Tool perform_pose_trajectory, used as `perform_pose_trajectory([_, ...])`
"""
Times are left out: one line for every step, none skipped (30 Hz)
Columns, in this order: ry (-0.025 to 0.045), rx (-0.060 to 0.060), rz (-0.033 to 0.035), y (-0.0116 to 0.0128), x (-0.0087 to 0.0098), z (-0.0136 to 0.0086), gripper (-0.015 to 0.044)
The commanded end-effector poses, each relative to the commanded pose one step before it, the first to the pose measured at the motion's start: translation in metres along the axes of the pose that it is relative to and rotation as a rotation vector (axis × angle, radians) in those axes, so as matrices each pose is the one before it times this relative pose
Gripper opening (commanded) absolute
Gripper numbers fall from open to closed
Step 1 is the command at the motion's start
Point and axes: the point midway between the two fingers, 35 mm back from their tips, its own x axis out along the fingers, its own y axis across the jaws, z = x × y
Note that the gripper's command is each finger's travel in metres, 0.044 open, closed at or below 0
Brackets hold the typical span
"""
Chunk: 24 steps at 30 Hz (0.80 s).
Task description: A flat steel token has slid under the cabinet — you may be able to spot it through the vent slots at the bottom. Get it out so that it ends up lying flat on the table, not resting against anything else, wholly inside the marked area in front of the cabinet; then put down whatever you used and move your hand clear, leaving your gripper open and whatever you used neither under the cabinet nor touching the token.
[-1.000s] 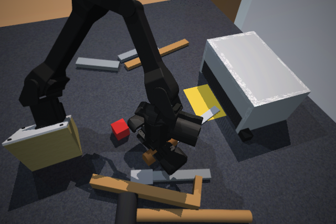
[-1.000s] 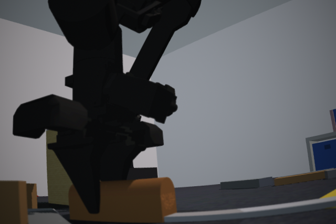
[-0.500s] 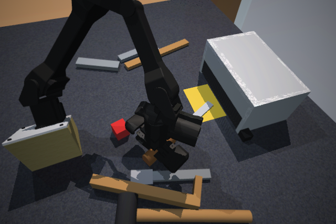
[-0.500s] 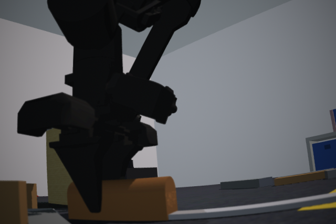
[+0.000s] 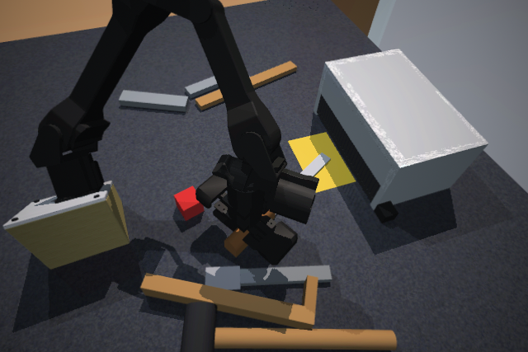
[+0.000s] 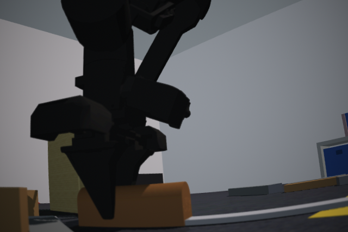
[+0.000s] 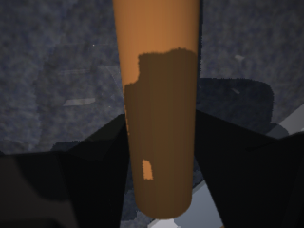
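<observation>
My gripper (image 5: 252, 227) (image 7: 157, 120) is shut on the thick orange handle (image 5: 235, 243) (image 6: 151, 205) (image 7: 159, 90) of a tool, low over the table. The tool's flat grey blade (image 5: 316, 164) (image 6: 253, 213) runs from the handle toward the cabinet, its far end over the yellow marked area (image 5: 298, 144) (image 6: 331, 213). The white cabinet (image 5: 409, 105) stands behind that area, with a dark slotted vent (image 5: 349, 147) along its bottom front. I cannot make out the steel token in any view; the space under the cabinet is too dark to see into.
A red cube (image 5: 187, 204) lies beside the gripper. A grey bar (image 5: 289, 274), an L-shaped wooden piece (image 5: 225, 298) and a wooden rod (image 5: 307, 338) with a black head (image 5: 199, 324) lie nearest the camera. Another grey bar (image 5: 153, 100) and an orange bar (image 5: 275, 74) lie beyond the arm.
</observation>
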Motion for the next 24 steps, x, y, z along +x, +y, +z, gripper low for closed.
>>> perform_pose_trajectory([0.00005,-0.011,-0.00462,0.00506,-0.00162,0.0044,0.0])
perform_pose_trajectory([-0.00002,-0.001,0.00009,0.00098,0.0,0.00087,0.0])
perform_pose_trajectory([-0.00002,-0.0009,0.00009,0.00098,0.0,0.00087,0.0])
perform_pose_trajectory([-0.00002,-0.0009,0.0001,0.001,0.0,0.00088,0.0])
perform_pose_trajectory([-0.00003,-0.0009,0.00011,0.001,0.0,0.00088,0.0])
perform_pose_trajectory([-0.00003,-0.0008,0.00011,0.00097,0.00001,0.00085,0.0])
perform_pose_trajectory([-0.00003,-0.0008,0.00011,0.00094,0.00001,0.00082,0.0])
perform_pose_trajectory([-0.00003,-0.0007,0.00011,0.00093,0.00001,0.00081,0.0])
perform_pose_trajectory([-0.00003,-0.0007,0.00011,0.001,0.00001,0.00087,0.0])
perform_pose_trajectory([-0.00003,-0.0007,0.00011,0.001,0.00001,0.00087,0.0])
perform_pose_trajectory([-0.00003,-0.0006,0.00011,0.001,0.00001,0.00087,0.0])
perform_pose_trajectory([-0.00003,-0.0005,0.00011,0.001,0.00001,0.00087,0.0])
perform_pose_trajectory([-0.00003,-0.0005,0.00011,0.001,0.00001,0.00087,0.0])
perform_pose_trajectory([-0.00004,-0.0004,0.00011,0.001,0.00001,0.00088,0.0])
perform_pose_trajectory([-0.00004,-0.0004,0.00011,0.00101,0.00001,0.00088,0.0])
perform_pose_trajectory([-0.00003,-0.0003,0.0001,0.00094,0.00001,0.00082,0.0])
perform_pose_trajectory([-0.00003,-0.0003,0.0001,0.00093,0.00001,0.00082,0.0])
perform_pose_trajectory([-0.00003,-0.0003,0.0001,0.00094,0.00001,0.00082,0.0])
perform_pose_trajectory([-0.00003,-0.0003,0.00009,0.00095,0.00001,0.00083,0.0])
perform_pose_trajectory([-0.00003,-0.0002,0.00009,0.00095,0.00001,0.00083,0.0])
perform_pose_trajectory([-0.00004,-0.0002,0.0001,0.00097,0.00001,0.00085,0.0])
perform_pose_trajectory([-0.00004,-0.0002,0.0001,0.00094,0.00001,0.00082,0.0])
perform_pose_trajectory([-0.00004,-0.0002,0.00011,0.00099,0.00002,0.00085,0.0])
perform_pose_trajectory([-0.00004,-0.0002,0.00011,0.00098,0.00002,0.00084,0.0])
